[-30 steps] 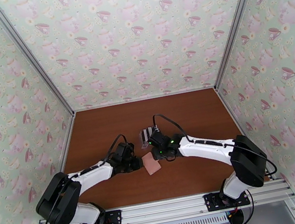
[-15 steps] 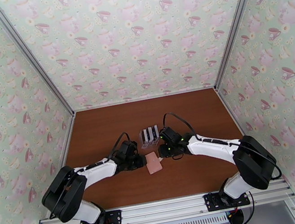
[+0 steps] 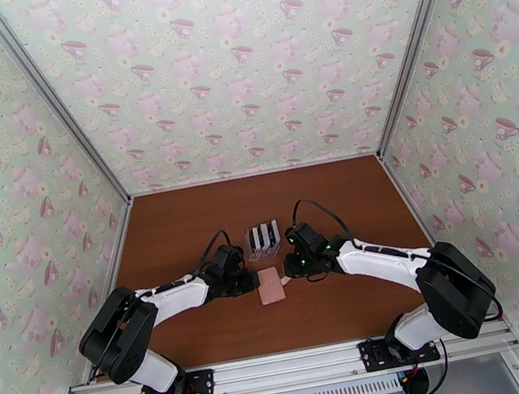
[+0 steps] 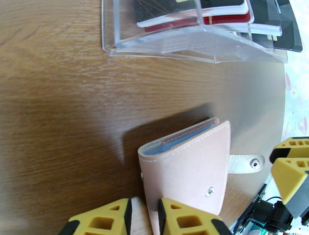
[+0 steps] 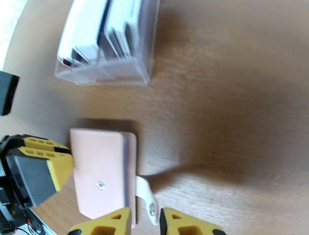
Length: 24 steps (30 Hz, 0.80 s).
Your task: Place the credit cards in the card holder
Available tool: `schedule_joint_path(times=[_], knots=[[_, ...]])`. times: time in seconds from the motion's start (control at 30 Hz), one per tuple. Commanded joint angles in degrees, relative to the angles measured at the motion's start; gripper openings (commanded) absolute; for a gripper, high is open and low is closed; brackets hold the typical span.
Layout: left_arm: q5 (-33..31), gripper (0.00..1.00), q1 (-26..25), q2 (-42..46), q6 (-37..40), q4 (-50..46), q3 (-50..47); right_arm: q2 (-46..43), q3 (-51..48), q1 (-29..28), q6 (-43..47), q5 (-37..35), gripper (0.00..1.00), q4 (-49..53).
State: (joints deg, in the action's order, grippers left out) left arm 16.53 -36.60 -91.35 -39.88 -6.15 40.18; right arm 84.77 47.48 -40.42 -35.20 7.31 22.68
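A brown wood-grain table (image 3: 177, 232) is enclosed on three sides. Behind its far edge, a back wall (image 3: 236, 62) is papered in pale green and printed with pink teacups, teapots and small cream flowers. The same paper is carried on the left wall (image 3: 4, 206) and the right wall (image 3: 495, 120), which are set along the table's sides. Slanting aluminium posts (image 3: 56, 109) are seen rising from the table's two far corners. An aluminium rail (image 3: 289, 366) is fixed along its near edge. The tabletop is evenly lit, and soft shadows are cast on it.
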Motion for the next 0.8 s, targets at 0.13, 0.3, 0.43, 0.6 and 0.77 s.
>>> schedule_joint_path(times=[0.13, 0.3, 0.43, 0.6, 0.77], knots=[[-1.1, 0.26, -0.4, -0.5, 0.9, -0.7, 0.5, -1.6, -1.7, 0.1, -1.5, 1.1, 0.24, -1.2], [-1.1, 0.26, -0.6, -0.7, 0.9, -0.7, 0.6, -1.3, -1.7, 0.1, -1.7, 1.3, 0.22, -1.9], [-1.3, 0.26, -0.5, -0.5, 1.0, -0.9, 0.6, -0.9, -1.6, 0.1, -1.7, 1.4, 0.19, -2.1], [-1.2, 0.26, -0.5, -0.7, 0.9, -0.9, 0.5, -0.1, -1.1, 0.1, -1.5, 2.0, 0.16, -2.4], [-1.1, 0.26, -0.5, -0.7, 0.9, -0.9, 0.7, 0.1, -1.2, 0.1, -1.5, 1.8, 0.17, -2.3]])
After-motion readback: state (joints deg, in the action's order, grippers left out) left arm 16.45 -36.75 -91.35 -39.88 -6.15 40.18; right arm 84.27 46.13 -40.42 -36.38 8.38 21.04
